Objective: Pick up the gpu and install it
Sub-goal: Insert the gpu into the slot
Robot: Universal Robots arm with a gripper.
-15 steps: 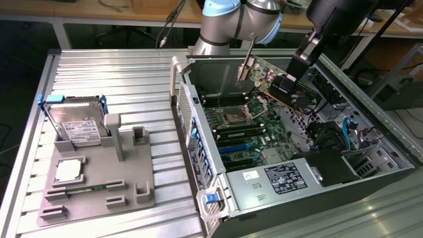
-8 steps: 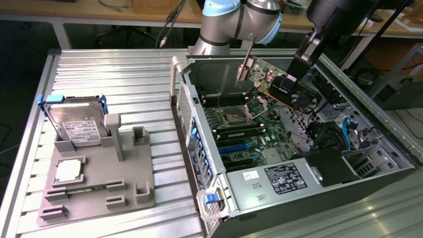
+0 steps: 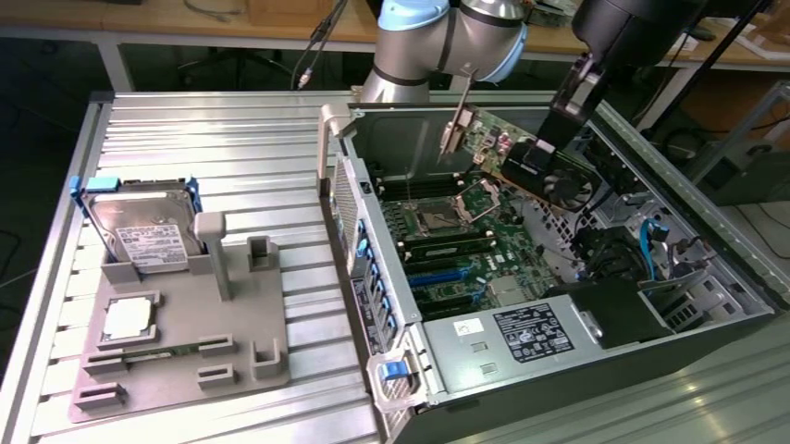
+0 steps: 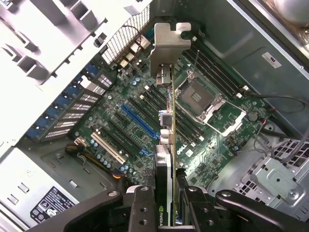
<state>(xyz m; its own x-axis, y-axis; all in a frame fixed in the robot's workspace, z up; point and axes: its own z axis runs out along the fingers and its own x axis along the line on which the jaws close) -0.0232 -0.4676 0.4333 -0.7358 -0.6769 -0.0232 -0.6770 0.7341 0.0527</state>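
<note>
Near the counter's (image 3: 210, 129) edge at the exterior view's left sits a grey fixture tray (image 3: 240, 347) carrying a hard drive (image 3: 142, 231), a processor chip (image 3: 128, 319) and a narrow memory stick (image 3: 158, 355); none of these is touched. Toward the middle, the open computer case (image 3: 401, 139) lies on its side with its motherboard (image 3: 487, 250) facing up. The gpu (image 3: 565, 188) hangs in the air over the far part of that board, tilted, apart from every slot and near the processor socket (image 3: 450, 217). The end effector (image 3: 541, 153) is narrowed onto it. In the wrist view its fingers (image 4: 142, 208) press both faces of the card, seen edge-on, with the silver bracket (image 4: 166, 43) at the end away from the grip. The pick-up looks done; the seating is not.

To do this step well, I judge the card must first be levelled, its lower edge parallel to the board. It then needs lining up along one long expansion slot, such as the blue slot (image 4: 137, 121), not over the socket or the memory slots. The bracket should meet the blue-tabbed rear openings (image 4: 72, 104) in the case wall. The descent should be straight and slow, since a grip near one end could cock the card under an uneven push. At the exterior view's right, the loose cables (image 3: 654, 245) deserve clearance.
</note>
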